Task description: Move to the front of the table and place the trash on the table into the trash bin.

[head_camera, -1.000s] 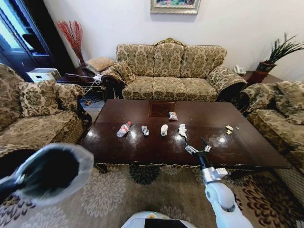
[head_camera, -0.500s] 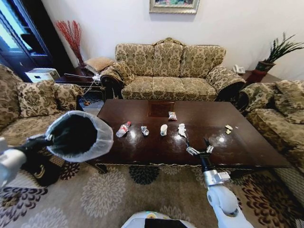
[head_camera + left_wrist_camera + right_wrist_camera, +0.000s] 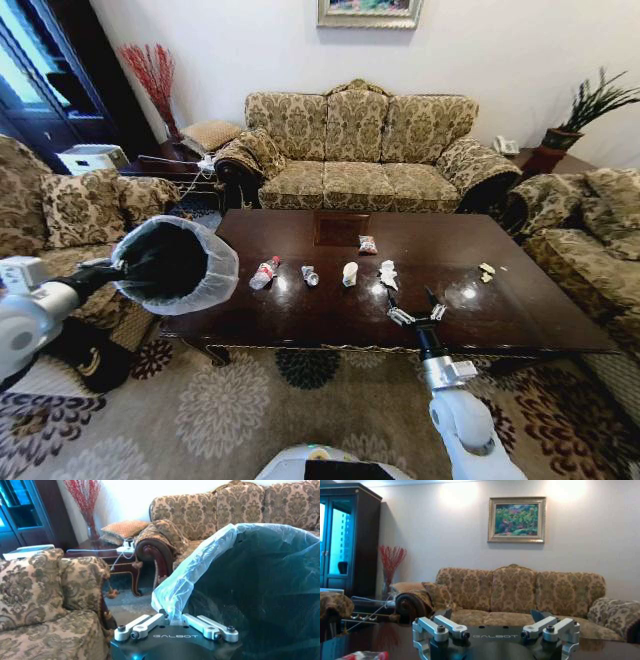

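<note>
Fingers of the right gripper (image 3: 417, 312) spread wide apart, empty, hovering low over the near part of the surface (image 3: 300, 310), pointing toward the sofa. Trash sits in a loose row just beyond: crumpled tissue (image 3: 388, 273) closest, slightly ahead and a bit to the left of the fingers, then white cup (image 3: 349, 273), small wrapper (image 3: 310, 275), bottle (image 3: 264, 272) lying on its side, long axis angled, red cap toward the far edge. Snack packet (image 3: 367, 244) further back, yellowish scraps (image 3: 487, 270) off to the right. Left gripper (image 3: 170, 624) clamped on the bagged rim of the trash bin (image 3: 176, 264), held up off the left end of the surface, mouth tilted toward the robot. Right arm clearly nearer to all trash; likely tissue first, a short forward reach.
</note>
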Controlling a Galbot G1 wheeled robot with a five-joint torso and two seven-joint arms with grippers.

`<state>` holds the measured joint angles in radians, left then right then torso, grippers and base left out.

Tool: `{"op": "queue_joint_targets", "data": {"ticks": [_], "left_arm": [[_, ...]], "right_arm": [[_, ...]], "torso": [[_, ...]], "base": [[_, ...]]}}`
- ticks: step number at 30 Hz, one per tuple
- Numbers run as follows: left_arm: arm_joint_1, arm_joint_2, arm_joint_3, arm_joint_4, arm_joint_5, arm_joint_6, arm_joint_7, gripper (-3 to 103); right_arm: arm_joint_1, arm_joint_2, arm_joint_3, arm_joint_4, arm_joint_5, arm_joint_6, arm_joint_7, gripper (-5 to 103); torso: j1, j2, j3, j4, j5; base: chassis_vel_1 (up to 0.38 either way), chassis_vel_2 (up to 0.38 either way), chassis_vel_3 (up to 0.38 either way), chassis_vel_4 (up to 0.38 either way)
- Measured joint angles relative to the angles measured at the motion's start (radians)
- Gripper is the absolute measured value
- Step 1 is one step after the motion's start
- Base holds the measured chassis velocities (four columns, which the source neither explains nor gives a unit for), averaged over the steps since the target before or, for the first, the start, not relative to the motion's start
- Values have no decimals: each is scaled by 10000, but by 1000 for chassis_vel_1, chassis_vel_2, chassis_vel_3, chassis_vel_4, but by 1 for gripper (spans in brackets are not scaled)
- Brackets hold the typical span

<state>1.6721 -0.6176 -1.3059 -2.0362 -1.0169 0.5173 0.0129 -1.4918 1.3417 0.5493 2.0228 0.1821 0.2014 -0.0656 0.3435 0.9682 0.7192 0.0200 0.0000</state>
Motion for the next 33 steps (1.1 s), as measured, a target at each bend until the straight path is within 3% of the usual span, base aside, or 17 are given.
{"op": "queue_joint_targets", "data": {"ticks": [10,11,13,14,16,18,20,25,33], "left_arm": [[-52,-76,11,-5,243,-337,40,0],[-64,-82,10,-52,314,-394,41,0],[-87,-21,42,-167,404,-422,39,0],[-87,-21,42,-167,404,-422,39,0],[-107,79,137,-280,413,-427,42,0],[-127,106,170,-314,415,-427,38,0],[-155,180,279,-453,415,-427,46,0],[-112,299,430,-526,413,-407,40,0],[-197,526,652,-497,415,-342,-35,0]], "right_arm": [[692,-48,-773,-392,55,-97,292,100],[1018,-2,-1364,-549,348,-386,748,100],[1694,227,-2683,-774,1097,-1496,1769,100],[1694,227,-2683,-774,1097,-1496,1769,100],[2399,504,-3419,-1162,1589,-2407,2477,100],[2621,587,-3573,-1344,1713,-2573,2620,100],[3555,895,-3991,-2107,2278,-3029,3022,100],[4771,1514,-4654,-3607,2673,-3251,3648,100],[5932,2332,-5228,-5410,3098,-3370,3727,100]], "torso": [[-4,1,-3,3,-3],[-4,1,-2,4,-15],[-3,0,-2,8,3],[-3,0,-2,8,3],[-2,1,-1,8,-11],[-2,1,-1,8,-13],[-2,1,0,6,7],[3,0,2,-6,1],[0,0,0,5,-8]], "base": [[284,293,-278,-267],[285,269,-227,-224],[179,193,-159,-131],[130,157,-159,-102],[85,61,-33,-62],[21,31,-3,-10],[0,0,0,0],[-62,-33,17,14],[-10,-3,1,1]]}}
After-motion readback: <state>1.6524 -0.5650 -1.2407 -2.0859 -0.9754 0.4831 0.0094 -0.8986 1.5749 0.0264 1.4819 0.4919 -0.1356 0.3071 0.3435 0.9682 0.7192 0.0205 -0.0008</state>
